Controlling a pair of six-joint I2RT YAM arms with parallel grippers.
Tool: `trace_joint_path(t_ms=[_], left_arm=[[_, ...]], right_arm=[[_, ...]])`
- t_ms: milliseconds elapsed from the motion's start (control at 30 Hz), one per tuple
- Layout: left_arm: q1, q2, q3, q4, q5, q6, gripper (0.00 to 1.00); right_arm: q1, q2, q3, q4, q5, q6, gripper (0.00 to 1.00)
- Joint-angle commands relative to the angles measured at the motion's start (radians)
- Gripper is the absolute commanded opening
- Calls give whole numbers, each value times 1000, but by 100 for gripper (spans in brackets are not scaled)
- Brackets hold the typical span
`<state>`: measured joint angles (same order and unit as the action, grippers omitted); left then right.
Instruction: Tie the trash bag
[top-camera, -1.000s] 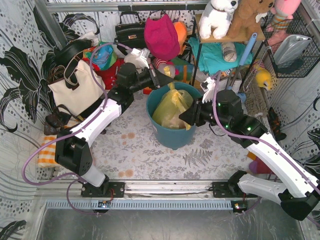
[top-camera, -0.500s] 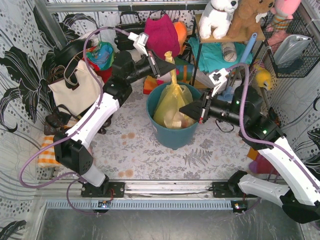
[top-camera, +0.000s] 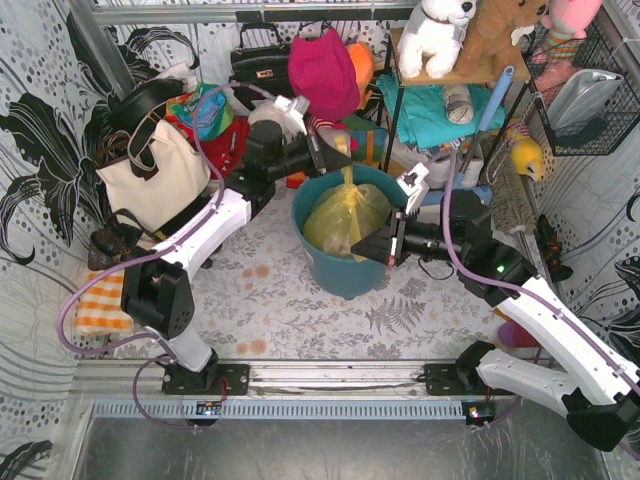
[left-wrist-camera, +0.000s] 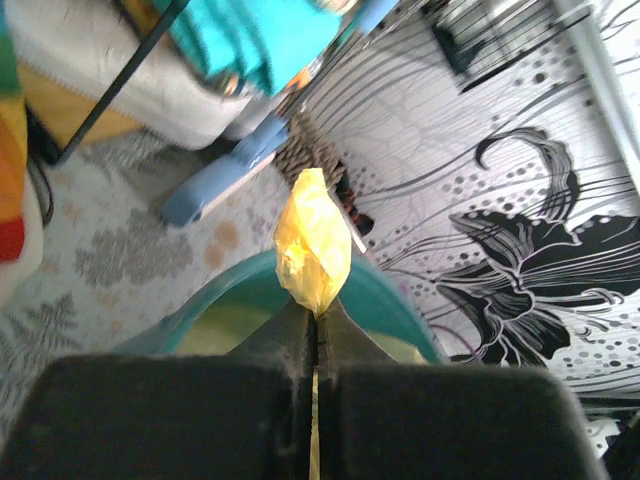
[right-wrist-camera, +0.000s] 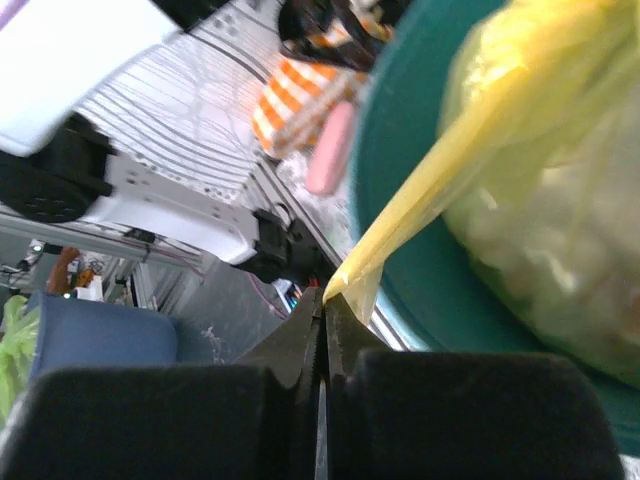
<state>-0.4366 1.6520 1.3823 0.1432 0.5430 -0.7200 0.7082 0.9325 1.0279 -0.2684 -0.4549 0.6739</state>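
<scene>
A yellow-green trash bag (top-camera: 345, 215), with pale crumpled contents showing through its thin plastic, sits inside a round teal bin (top-camera: 345, 278) near the middle of a table covered in a leaf-print cloth (top-camera: 270, 305). Two white robot arms reach toward the bin from opposite sides.

The left gripper (top-camera: 338, 152) hangs over the far rim of the bin, its fingers pressed together on a twisted strip of the bag that rises straight up from the bulk. In the left wrist view, a crinkled yellow tuft of the bag (left-wrist-camera: 312, 250) pokes out past the closed fingertips, with the bin's teal rim (left-wrist-camera: 395, 305) below it.

The right gripper (top-camera: 358, 252) sits at the bin's near right edge, its fingers likewise clamped on the bag. The right wrist view shows a second strip of plastic (right-wrist-camera: 420, 200) pulled taut from the bulging bag down to the fingertips, crossing the inner wall of the bin (right-wrist-camera: 395, 150).

Clutter rings the scene. A cream tote bag (top-camera: 150, 180) with dark straps stands to the left, and an orange checked cloth (top-camera: 95, 305) lies near the left arm's base. A black handbag (top-camera: 260, 62) and a magenta hat (top-camera: 322, 75) are at the back, and a white stuffed toy (top-camera: 435, 35) sits on a shelf above a teal cloth (top-camera: 430, 105).
</scene>
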Motion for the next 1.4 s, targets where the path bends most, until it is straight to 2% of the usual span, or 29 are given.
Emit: trace_joint_path(t_ms=[0, 100, 233, 400, 500, 633, 733, 833, 1033, 1133, 1200, 1367], left_arm=[[7, -11, 191, 26, 1, 38, 0], [6, -34, 169, 35, -6, 35, 0], [7, -51, 9, 98, -13, 7, 0], [6, -11, -77, 159, 14, -26, 0], [7, 5, -28, 153, 18, -31, 0], [7, 12, 136, 75, 22, -3, 0], [6, 2, 193, 62, 27, -2, 0], [6, -19, 151, 88, 29, -10, 0], [6, -17, -29, 172, 28, -46, 0], [6, 2, -66, 189, 24, -49, 0], [6, 21, -43, 173, 27, -39, 0], [6, 34, 143, 31, 16, 24, 0]], right_arm=[[5, 1, 162, 101, -85, 10, 0], [5, -20, 159, 134, -117, 30, 0], [5, -67, 30, 176, -131, 70, 0], [5, -69, -119, 264, -146, 113, 0], [5, -38, -85, 273, -162, 107, 0], [5, 0, 53, 220, -180, 63, 0], [5, 4, 129, 180, -183, 38, 0], [4, -7, 109, 168, -172, 32, 0], [4, -39, -56, 204, -124, 70, 0], [5, -39, -88, 229, -124, 84, 0], [4, -30, -62, 222, -126, 76, 0], [5, 9, 100, 135, -158, 23, 0]])
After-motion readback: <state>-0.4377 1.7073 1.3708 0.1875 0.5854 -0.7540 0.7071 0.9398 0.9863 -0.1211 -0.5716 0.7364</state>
